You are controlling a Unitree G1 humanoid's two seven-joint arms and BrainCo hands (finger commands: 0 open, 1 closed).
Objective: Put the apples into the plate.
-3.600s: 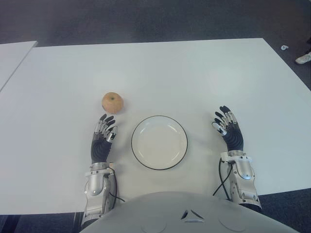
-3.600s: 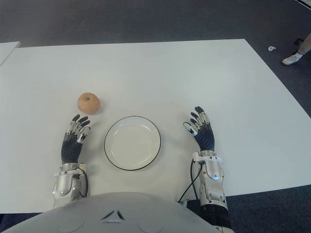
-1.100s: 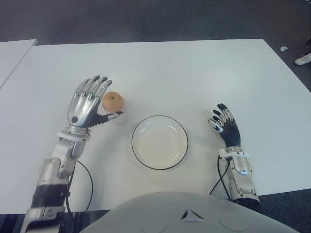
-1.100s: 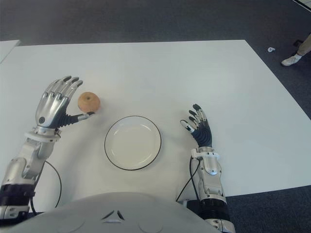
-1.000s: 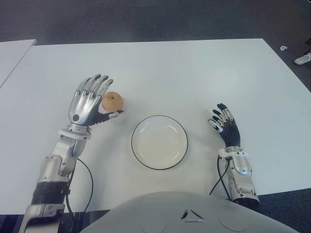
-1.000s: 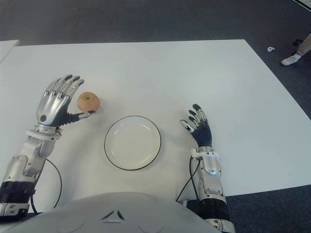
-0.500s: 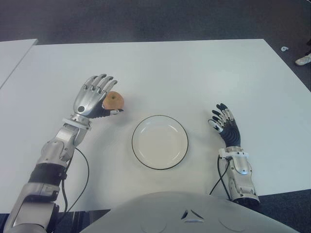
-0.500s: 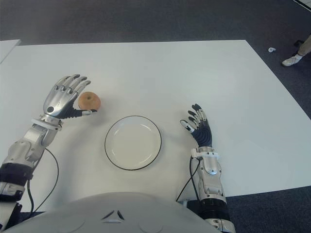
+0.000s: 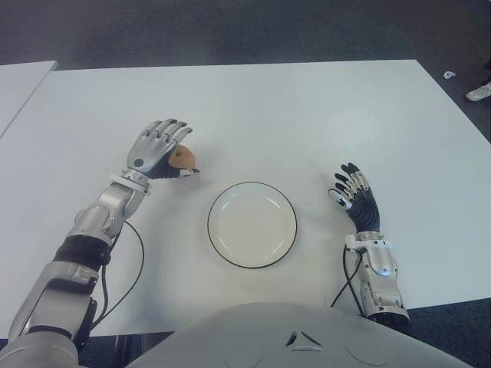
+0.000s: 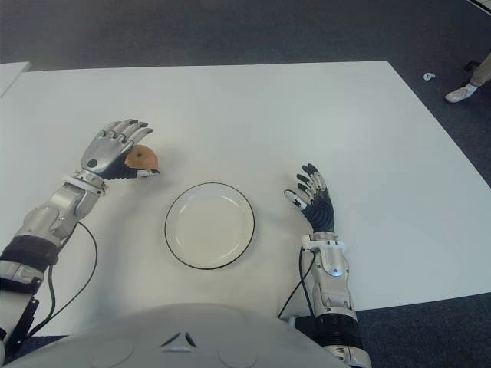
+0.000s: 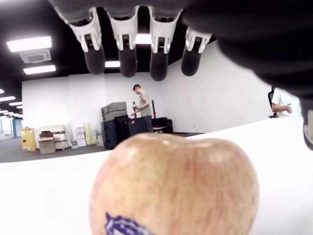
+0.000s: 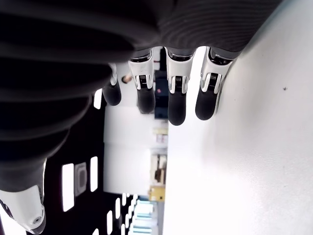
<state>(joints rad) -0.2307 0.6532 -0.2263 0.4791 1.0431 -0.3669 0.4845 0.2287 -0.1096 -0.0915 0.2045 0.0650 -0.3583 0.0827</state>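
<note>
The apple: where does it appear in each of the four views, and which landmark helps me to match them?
Left eye view: apple left of the plate, partly covered by the left hand.
Right eye view: same place, apple under the left hand's fingers.
Left wrist view: apple fills the lower centre, fingertips above it.
Right wrist view: not in it.
Shared landmark: the left hand's fingers over the apple.

It was a lab-like office hall: ceiling light panels (image 11: 28, 43), white walls, stacked boxes (image 11: 48, 143), dark equipment cabinets (image 11: 116, 128), a white desk (image 9: 307, 115) on grey carpet (image 9: 230, 31).
</note>
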